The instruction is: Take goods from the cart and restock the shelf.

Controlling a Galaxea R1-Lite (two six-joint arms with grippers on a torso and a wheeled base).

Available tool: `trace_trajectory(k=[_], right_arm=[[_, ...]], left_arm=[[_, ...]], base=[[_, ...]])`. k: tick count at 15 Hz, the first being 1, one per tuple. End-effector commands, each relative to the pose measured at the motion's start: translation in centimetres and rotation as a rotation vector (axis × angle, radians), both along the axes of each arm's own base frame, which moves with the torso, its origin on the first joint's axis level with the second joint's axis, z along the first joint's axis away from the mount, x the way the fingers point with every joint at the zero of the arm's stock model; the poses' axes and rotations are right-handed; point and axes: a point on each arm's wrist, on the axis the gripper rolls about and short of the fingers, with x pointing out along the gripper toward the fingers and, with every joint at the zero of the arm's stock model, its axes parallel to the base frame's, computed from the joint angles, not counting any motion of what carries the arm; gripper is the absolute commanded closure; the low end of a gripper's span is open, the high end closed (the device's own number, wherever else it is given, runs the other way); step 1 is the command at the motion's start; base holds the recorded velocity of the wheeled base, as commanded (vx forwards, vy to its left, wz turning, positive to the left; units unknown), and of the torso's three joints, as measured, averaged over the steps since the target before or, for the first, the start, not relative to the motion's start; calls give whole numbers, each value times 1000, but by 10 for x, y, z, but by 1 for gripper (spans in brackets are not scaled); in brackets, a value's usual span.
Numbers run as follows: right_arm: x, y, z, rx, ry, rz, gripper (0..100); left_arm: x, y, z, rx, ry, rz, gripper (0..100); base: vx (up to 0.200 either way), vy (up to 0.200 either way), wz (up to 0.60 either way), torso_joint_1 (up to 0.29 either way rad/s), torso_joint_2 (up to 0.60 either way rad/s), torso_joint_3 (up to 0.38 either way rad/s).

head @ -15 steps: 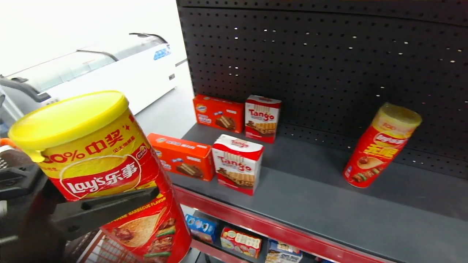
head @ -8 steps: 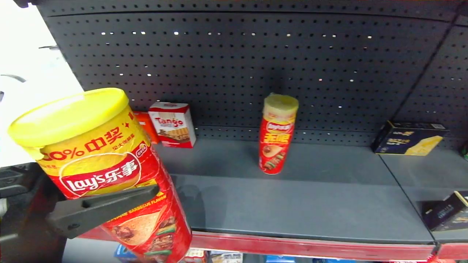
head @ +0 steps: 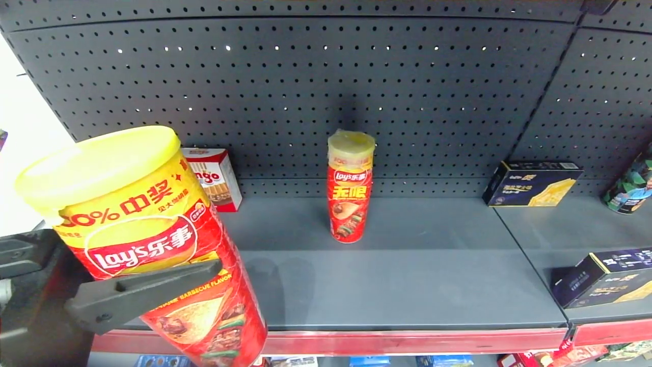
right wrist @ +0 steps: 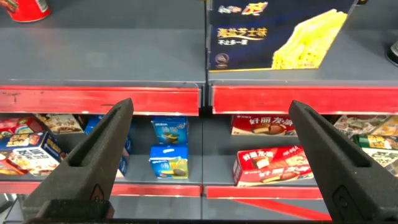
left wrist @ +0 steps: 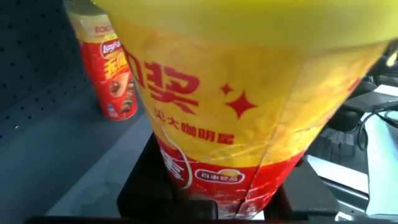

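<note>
My left gripper is shut on a big chip can with a yellow lid and a red and yellow body. I hold it tilted at the lower left, in front of the grey shelf and to the left of its open middle. The left wrist view has this can close up, with a second, slimmer chip can beyond it. That slim can stands upright near the shelf's pegboard back. My right gripper is open with nothing in it, facing the shelf's red front edge.
A red and white wafer box stands left of the slim can. Dark blue boxes and a green can sit to the right. Bare shelf lies between. Lower shelves hold several snack packs.
The head camera has swung right along the shelf: the orange boxes have left the picture and the dark boxes have come in. The held can keeps its place in my left gripper.
</note>
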Motion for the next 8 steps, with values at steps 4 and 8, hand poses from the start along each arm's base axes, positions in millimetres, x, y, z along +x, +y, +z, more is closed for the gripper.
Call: trace_trajectory(k=[4,8], right_arm=[[0,0,0,-1,3,5,0],[8,1,82,-10,-18,63,0]], left_arm=[[1,2,-1,1,3,17,100],[4,1,2,-1,1,17,100]], base=[[0,0,0,0,0,0],[0,0,0,0,0,0]])
